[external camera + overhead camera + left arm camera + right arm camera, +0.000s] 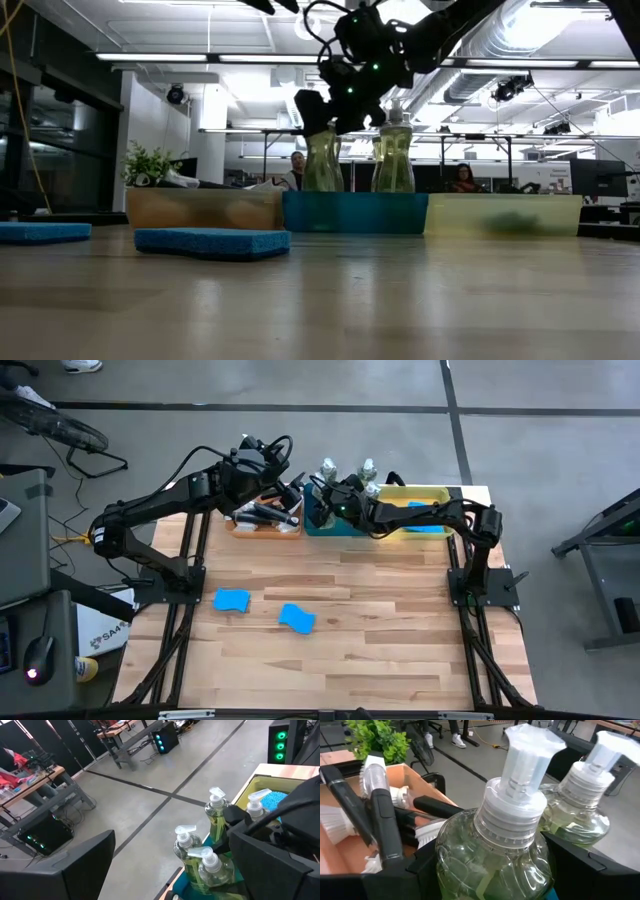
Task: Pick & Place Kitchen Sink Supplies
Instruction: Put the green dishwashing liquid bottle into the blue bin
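Observation:
Several clear bottles of yellow-green liquid (350, 480) with white pumps stand upright in a blue bin (355, 213) at the table's far edge. My right gripper (338, 498) reaches in from the right and is shut on one bottle (490, 845). My left gripper (285, 495) hovers open over the orange bin (262, 525), touching nothing. In that bin lie black brushes with white heads (350, 815). Two blue sponges (232, 600) (297, 618) lie flat on the table. Another sponge (425, 512) sits in the yellow bin (440, 492). My right gripper pinches the bottle's body just below its shoulder (465, 855), one dark finger (422, 865) on each side. It comes slanting down from the table's right. The bottle stands upright, and its base (322, 180) is hidden in the blue bin beside another bottle (393, 160).
A small green potted plant (150, 165) stands by the orange bin's left end. The three bins sit in a row along the far edge. The middle and near part of the wooden table (380, 650) holds only the two sponges. People sit in the room behind.

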{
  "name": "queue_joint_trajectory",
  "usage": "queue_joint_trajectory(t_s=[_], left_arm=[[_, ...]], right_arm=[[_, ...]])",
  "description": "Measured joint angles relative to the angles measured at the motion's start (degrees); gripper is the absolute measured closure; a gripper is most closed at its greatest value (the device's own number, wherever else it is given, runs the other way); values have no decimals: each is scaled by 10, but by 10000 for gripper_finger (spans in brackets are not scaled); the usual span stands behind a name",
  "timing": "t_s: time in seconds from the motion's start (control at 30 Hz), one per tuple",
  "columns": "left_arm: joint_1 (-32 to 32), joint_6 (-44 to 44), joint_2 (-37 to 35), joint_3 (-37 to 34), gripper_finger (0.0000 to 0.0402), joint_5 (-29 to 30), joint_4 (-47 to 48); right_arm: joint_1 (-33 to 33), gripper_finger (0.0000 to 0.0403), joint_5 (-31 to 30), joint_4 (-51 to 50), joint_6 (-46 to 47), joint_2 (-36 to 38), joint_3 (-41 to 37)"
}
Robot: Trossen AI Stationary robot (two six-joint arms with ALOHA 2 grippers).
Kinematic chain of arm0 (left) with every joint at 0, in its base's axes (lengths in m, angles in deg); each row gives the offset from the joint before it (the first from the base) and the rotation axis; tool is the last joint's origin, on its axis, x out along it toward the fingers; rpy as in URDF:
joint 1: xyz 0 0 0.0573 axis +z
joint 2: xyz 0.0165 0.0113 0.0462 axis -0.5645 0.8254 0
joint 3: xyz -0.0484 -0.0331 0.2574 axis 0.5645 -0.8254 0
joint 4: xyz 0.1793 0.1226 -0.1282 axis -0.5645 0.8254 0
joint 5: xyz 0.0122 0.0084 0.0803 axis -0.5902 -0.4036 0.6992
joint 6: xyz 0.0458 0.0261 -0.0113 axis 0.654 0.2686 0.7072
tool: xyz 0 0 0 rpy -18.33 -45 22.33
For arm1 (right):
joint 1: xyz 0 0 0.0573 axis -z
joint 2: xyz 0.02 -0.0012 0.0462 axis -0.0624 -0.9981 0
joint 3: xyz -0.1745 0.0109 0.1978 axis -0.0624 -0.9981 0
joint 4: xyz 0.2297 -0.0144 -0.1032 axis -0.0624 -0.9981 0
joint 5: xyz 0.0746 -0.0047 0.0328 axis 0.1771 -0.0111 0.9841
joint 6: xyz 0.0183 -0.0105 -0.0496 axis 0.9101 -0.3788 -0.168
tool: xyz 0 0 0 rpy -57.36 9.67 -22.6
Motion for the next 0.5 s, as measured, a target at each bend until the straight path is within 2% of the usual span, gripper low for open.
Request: queue_joint_trajectory(t_s=[0.23,0.5], left_arm=[[0,-5,0,0,16,-1,0],[0,-6,0,0,16,-8,0]], right_arm=[[0,130,6,-3,0,0,0],[0,109,9,-6,1,0,0]])
